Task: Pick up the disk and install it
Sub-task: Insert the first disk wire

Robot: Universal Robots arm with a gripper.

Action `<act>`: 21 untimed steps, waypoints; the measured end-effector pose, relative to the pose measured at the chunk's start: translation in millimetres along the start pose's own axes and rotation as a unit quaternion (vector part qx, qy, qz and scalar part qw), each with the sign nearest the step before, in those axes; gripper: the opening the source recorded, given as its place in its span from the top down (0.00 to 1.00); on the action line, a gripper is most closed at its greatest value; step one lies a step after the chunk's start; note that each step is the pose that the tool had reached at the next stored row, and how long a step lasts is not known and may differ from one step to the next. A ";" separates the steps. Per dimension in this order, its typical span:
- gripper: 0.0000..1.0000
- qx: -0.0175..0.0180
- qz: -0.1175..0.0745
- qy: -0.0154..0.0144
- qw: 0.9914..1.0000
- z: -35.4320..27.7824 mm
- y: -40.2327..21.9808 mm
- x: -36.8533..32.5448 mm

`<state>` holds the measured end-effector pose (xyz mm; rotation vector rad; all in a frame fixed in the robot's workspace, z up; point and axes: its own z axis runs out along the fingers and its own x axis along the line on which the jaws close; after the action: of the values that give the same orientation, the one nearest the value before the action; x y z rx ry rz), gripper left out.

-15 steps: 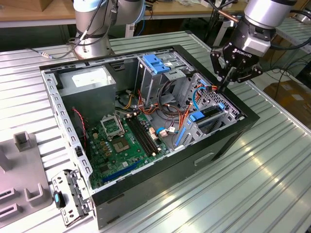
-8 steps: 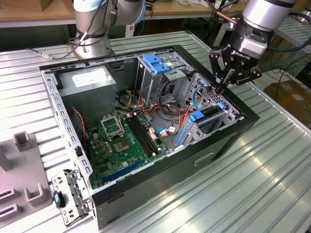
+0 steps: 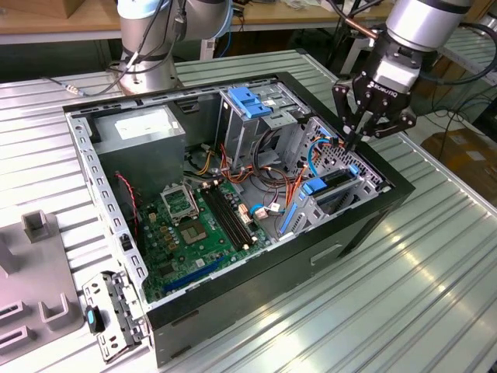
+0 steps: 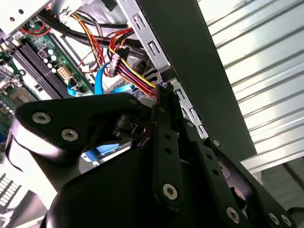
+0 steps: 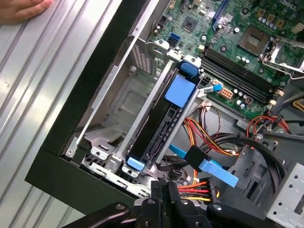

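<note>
The disk (image 3: 335,183) sits edge-up in the drive bay at the case's corner on the exterior view's right, clipped in blue side rails. In the first wrist view the disk (image 5: 156,128) shows as a dark slab between metal guides, with blue tabs at both ends. My gripper (image 3: 351,142) hangs just above the bay, its fingers (image 5: 159,190) pressed together. The fingertips (image 4: 164,92) rest against a black power connector (image 5: 183,192) with red, yellow and black wires, beside the disk's end.
The open computer case (image 3: 365,225) lies on a ribbed metal table. Inside are a metal cage with a blue top (image 3: 252,101), a grey power supply (image 3: 144,128), the motherboard (image 3: 194,225) and loose cables. A second arm's base (image 3: 147,47) stands behind. A person's hand (image 5: 21,7) rests on the table.
</note>
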<state>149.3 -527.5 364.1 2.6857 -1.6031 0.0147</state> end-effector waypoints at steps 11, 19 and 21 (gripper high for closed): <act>0.83 -0.002 0.038 0.002 0.999 1.7 0.4 -0.3; 0.83 -0.002 0.039 0.002 0.999 1.6 0.7 -0.4; 0.83 -0.002 0.043 0.002 0.999 1.7 1.3 -0.7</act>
<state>147.8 -527.5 362.4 2.6110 -1.7143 0.0173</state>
